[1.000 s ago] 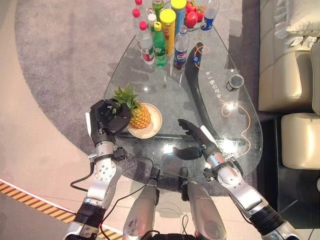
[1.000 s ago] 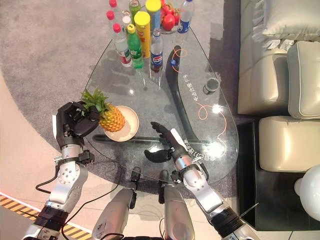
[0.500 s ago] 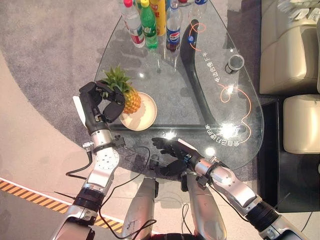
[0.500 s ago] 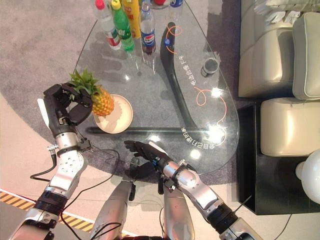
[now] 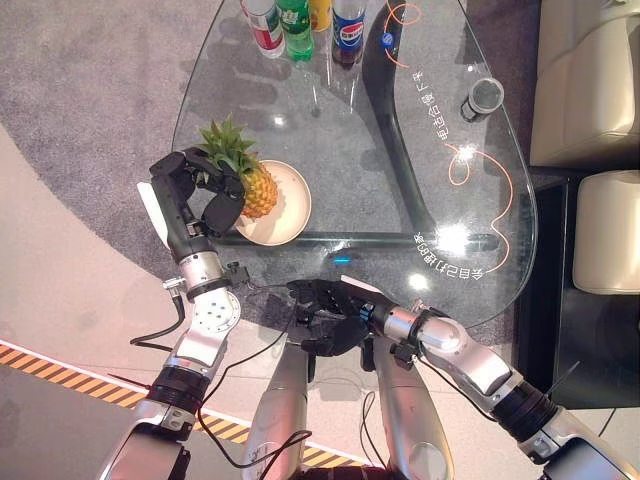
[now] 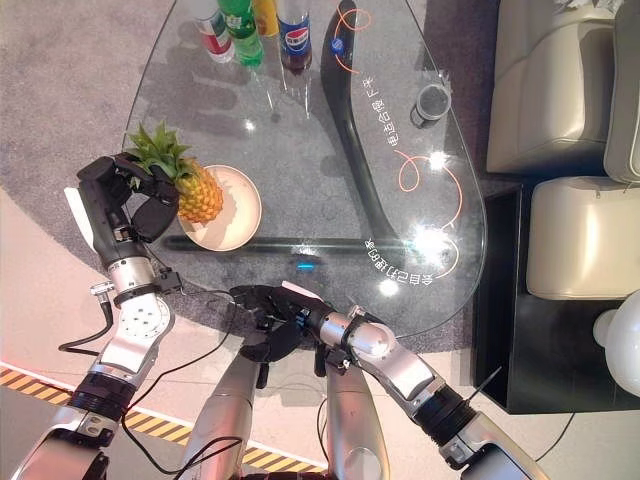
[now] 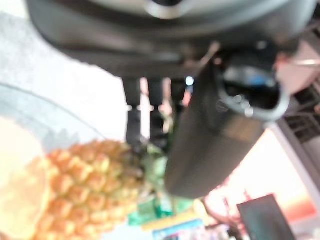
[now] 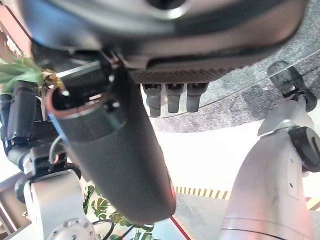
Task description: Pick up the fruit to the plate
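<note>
Pineapple (image 5: 252, 187) is held on its side above the left edge of the glass table (image 5: 400, 150), its yellow body above the cream plate (image 5: 285, 205) and its green crown sticking out past the plate's rim toward the table's edge. The left robot hand (image 5: 195, 195) is right there at the crown end, dark fingers curled round the leafy top and the upper part of the fruit, thumb tucked in below; in the left wrist view the pineapple (image 7: 90, 175) sits just past the thumb, close against the hand. The plate itself sits flat on the glass near the left corner, with the grey rug (image 5: 100, 80) showing beneath the table.

Further along, at the table's near edge and higher than the glass, the right robot hand (image 5: 330, 305) hangs apart from the plate and the fruit. Its fingers are spread loosely and slightly bent, holding nothing.

At the far end of the table stands a cluster of bottles (image 5: 300, 15), one with a red label, one green, one with a blue label. To the right of them a small dark cup (image 5: 483, 97) stands alone on the glass. Beyond the table's right side sits a cream leather sofa (image 5: 590, 90).
</note>
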